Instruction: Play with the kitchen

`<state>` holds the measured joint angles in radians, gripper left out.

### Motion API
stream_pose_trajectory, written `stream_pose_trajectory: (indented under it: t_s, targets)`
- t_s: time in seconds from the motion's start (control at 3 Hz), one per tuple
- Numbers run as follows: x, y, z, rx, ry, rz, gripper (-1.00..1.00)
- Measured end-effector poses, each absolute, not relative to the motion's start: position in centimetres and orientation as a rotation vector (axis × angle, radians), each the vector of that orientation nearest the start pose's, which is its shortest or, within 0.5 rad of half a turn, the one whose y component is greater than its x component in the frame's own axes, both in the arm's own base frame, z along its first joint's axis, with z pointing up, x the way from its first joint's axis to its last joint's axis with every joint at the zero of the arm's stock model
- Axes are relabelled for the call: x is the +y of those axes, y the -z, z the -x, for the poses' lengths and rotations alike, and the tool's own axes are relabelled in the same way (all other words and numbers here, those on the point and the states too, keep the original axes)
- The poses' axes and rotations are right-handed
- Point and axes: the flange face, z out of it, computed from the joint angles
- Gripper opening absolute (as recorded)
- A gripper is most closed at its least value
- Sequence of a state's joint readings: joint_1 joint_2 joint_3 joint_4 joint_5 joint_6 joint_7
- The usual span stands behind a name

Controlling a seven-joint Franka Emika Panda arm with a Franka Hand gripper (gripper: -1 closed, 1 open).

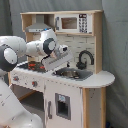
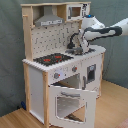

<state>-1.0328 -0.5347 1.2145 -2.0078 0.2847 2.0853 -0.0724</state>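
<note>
The kitchen (image 1: 75, 95) is a tall white and light-wood toy with a grey hood (image 1: 39, 24), a small microwave (image 1: 70, 23), a black hob (image 1: 31, 65), a sink (image 1: 72, 74) and a black faucet (image 1: 84, 59). In the second exterior view its windowed oven door (image 2: 70, 102) hangs open, swung out sideways toward the front. My gripper (image 1: 62, 55) hovers low over the sink, just left of the faucet in the first exterior view. The second exterior view shows the gripper (image 2: 81, 48) right beside the faucet (image 2: 74, 39), above the counter.
The white arm (image 1: 20, 50) reaches across the hob from the first exterior view's left. In the second exterior view the arm (image 2: 107, 32) enters from the right. Grey curtains hang behind the kitchen. A wooden floor (image 2: 15, 120) lies in front.
</note>
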Motion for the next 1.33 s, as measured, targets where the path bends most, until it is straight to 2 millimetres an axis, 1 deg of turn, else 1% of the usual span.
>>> stream_pose_trajectory:
  t_s: [0.33,0.67,1.0,1.33]
  targets:
    - [18.8,-52.8,-51.1,-0.150,0.467,3.273,1.00]
    - [18.9,-52.9,-52.1,-0.053,0.466,3.247,1.00]
    - [19.0,-52.4,-53.1,-0.017,0.453,3.242,1.00]
    - [18.9,-50.9,-53.9,0.011,0.416,3.253,1.00]
